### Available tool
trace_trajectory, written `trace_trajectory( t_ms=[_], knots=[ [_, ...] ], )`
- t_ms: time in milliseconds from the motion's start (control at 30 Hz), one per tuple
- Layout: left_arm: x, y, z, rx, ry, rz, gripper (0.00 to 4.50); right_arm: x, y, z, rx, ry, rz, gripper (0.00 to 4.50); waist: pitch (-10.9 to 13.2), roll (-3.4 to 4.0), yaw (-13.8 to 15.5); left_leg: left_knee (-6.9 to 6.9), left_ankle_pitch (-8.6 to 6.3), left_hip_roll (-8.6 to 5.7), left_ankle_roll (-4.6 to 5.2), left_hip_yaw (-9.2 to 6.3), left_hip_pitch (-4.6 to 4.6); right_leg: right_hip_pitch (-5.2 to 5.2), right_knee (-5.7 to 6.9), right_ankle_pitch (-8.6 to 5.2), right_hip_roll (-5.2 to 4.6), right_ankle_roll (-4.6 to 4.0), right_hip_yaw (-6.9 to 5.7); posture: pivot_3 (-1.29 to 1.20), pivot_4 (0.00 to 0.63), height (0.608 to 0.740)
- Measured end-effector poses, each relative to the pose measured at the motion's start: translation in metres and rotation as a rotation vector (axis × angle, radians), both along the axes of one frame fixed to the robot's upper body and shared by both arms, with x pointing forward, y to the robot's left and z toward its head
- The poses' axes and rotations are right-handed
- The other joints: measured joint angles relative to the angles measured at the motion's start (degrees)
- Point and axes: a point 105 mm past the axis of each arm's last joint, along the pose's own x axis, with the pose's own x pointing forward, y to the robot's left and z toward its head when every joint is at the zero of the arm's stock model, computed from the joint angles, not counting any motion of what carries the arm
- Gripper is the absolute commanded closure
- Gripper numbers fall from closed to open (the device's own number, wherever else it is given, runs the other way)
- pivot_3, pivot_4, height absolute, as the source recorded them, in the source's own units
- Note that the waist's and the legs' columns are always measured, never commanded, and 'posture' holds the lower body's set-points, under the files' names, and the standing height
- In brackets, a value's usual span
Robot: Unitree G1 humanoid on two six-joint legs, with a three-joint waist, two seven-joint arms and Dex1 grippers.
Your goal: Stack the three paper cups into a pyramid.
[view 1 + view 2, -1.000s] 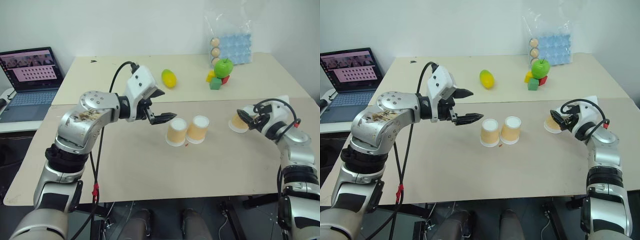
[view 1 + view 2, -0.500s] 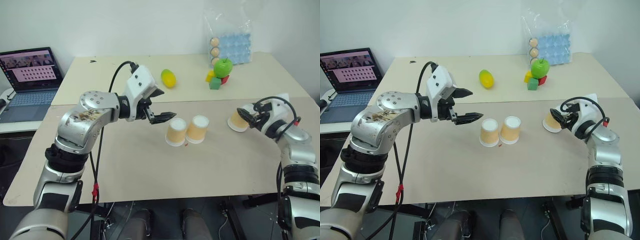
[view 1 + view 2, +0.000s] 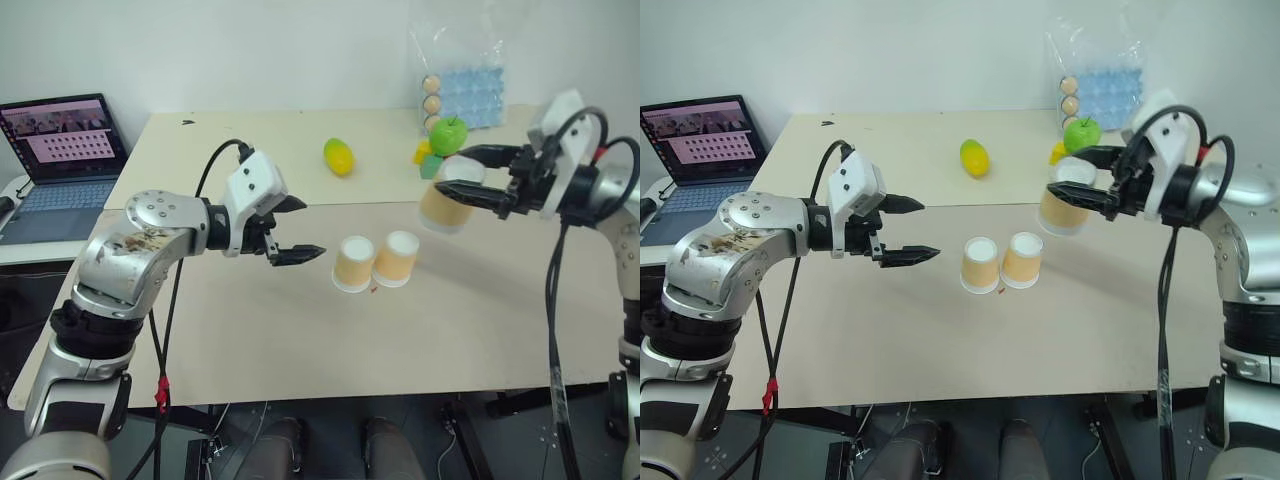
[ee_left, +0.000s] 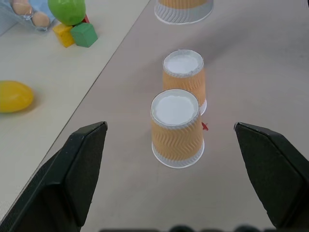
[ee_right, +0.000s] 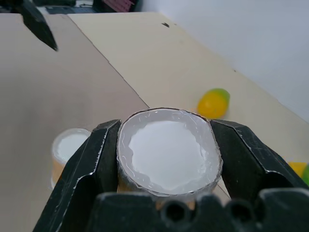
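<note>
surroundings: a yellow-green fruit (image 3: 338,157) is lying on the far half of the surface (image 3: 300,340), well apart from the cups; a green apple (image 3: 447,134) is sitting on top of coloured toy blocks (image 3: 428,160) at the far right, with a clear bag of eggs (image 3: 455,80) leaning behind them against the wall; an open laptop (image 3: 60,165) is standing off the surface's left edge.
in the way: nothing is lying between the held cup and the two standing cups; the apple and blocks are sitting just behind the raised cup as seen from the head.
standing cups: two of the three paper cups (image 3: 375,262) are standing mouth-down near the middle of the surface, side by side and touching or nearly so, white ends facing up; a small red mark is showing on the surface at their base.
held cup: the third cup (image 3: 444,204) is hanging in the air, mouth-down, above and to the right of the standing pair, clear of the surface.
right arm: it is reaching in from the right edge, raised, its forearm running roughly level and pointing toward the left.
right pincer (image 3: 462,193): its two black fingers are clamping the third cup from both sides near its white end, as the right wrist view shows.
left arm: it is bending in from the left, hovering above the surface, pointing toward the standing pair.
left pincer (image 3: 296,228): its fingers are standing wide apart and holding nothing, the tips just left of the nearer standing cup.
pyramid: it is not yet built.
</note>
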Motion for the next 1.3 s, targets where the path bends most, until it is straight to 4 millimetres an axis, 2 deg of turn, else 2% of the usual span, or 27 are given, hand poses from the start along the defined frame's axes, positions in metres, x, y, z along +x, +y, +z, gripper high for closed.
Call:
trace_trajectory(
  t_ms=[167,367,800,1300],
  knots=[
    [0.0,-0.008,0.0,-0.027,-0.004,-0.006,0.0,0.0,0.031,-0.017,0.0,0.075,0.112,1.83,0.0,-0.01,0.0,0.0,0.02,0.0,0.04,0.0,-0.04,-0.05,0.0,0.01,-0.01,-0.02,-0.01,0.0,0.15,0.74],
    [-0.001,-0.011,0.0,-0.037,-0.012,-0.005,0.0,-0.001,0.051,-0.03,0.046,0.138,0.176,1.83,0.0,0.0,0.1,0.0,0.02,-0.01,0.04,0.0,-0.04,-0.08,0.07,0.02,0.0,-0.02,0.0,0.0,0.15,0.74],
    [0.002,-0.011,-0.002,-0.052,-0.016,0.024,0.0,0.015,0.053,-0.047,0.07,0.2,0.17,1.83,0.0,0.0,0.0,0.0,0.03,-0.01,0.04,0.0,-0.04,-0.12,0.1,0.02,0.01,-0.03,0.0,0.0,0.15,0.74],
    [0.001,-0.011,-0.002,-0.054,-0.025,0.045,0.0,0.028,0.044,-0.044,0.052,0.174,0.148,1.83,0.0,0.0,0.0,0.0,0.02,-0.01,0.02,0.0,-0.03,-0.12,0.11,0.02,0.02,-0.03,0.01,0.0,0.15,0.74]
  ],
)
